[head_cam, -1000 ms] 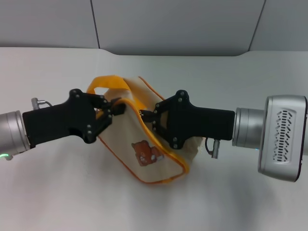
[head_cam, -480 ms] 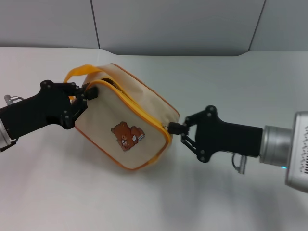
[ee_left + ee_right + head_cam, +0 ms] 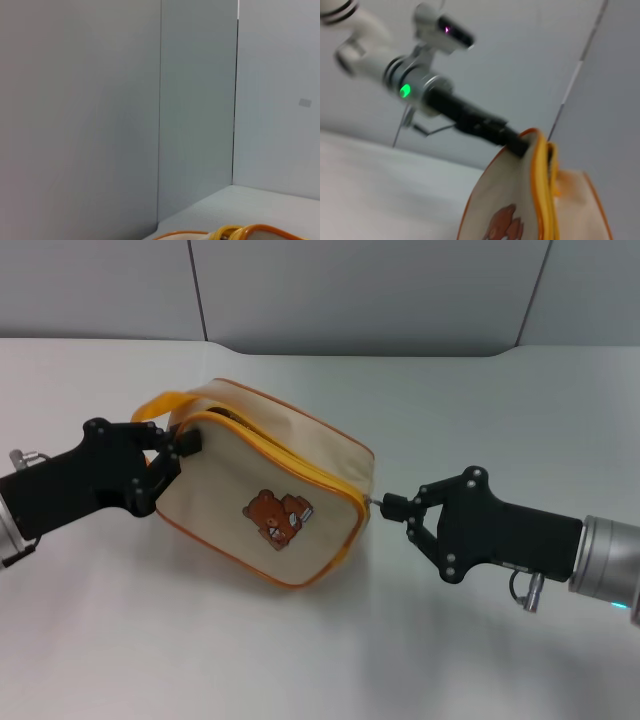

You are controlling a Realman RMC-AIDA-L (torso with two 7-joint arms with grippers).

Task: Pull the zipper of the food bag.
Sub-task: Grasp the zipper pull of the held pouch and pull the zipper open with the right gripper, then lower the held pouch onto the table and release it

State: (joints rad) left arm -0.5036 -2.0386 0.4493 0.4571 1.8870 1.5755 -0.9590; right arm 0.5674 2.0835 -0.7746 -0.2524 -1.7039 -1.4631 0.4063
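The cream food bag (image 3: 250, 480), with a brown bear picture (image 3: 278, 520), lies tilted on the white table, held between my two grippers. My left gripper (image 3: 180, 445) is shut on the bag's left end, next to the orange-yellow strap (image 3: 160, 402). The zipper (image 3: 300, 472) runs along the top edge to the bag's right corner. My right gripper (image 3: 390, 506) sits just right of that corner, shut on the small silver pull tab (image 3: 376, 502). The right wrist view shows the bag (image 3: 515, 210), its zipper (image 3: 542, 190) and the left arm (image 3: 465, 117) gripping it.
The white table (image 3: 300, 660) spreads all around the bag, and grey wall panels (image 3: 360, 290) stand behind it. The left wrist view shows mostly wall and a sliver of the bag's orange edge (image 3: 250, 231).
My right gripper has moved right from the middle of the bag to beyond its right corner, taking the pull tab along. The left gripper and bag have shifted left, and the bag has stretched out.
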